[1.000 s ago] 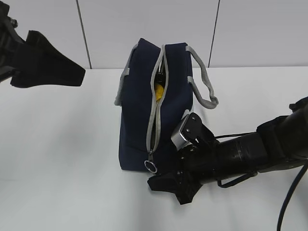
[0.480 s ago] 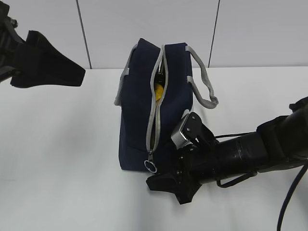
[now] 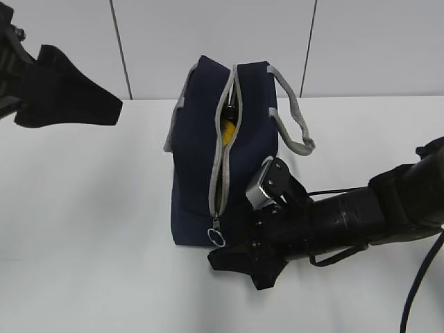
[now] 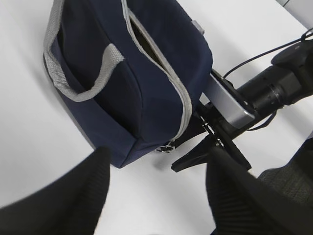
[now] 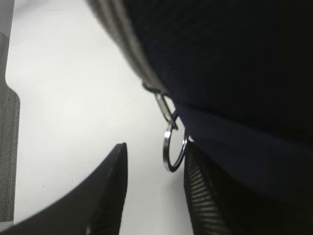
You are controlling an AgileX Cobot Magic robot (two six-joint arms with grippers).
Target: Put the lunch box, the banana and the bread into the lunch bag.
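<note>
Between right pincer (image 5: 154, 196) fingers: ring pull (image 5: 174, 147) (untouched)

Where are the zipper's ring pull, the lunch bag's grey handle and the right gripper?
ring pull (image 5: 174, 148): right wrist view, on the metal ring's rim, between the open fingers.
grey handle (image 3: 295, 125): exterior view, on the webbing loop right of the lunch bag.
right gripper (image 3: 239, 267): exterior view, at the fingertips beside the bag's base.

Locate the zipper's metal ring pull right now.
The ring pull hangs at the lunch bag's bottom front corner, between the open fingers of the right gripper.
</note>
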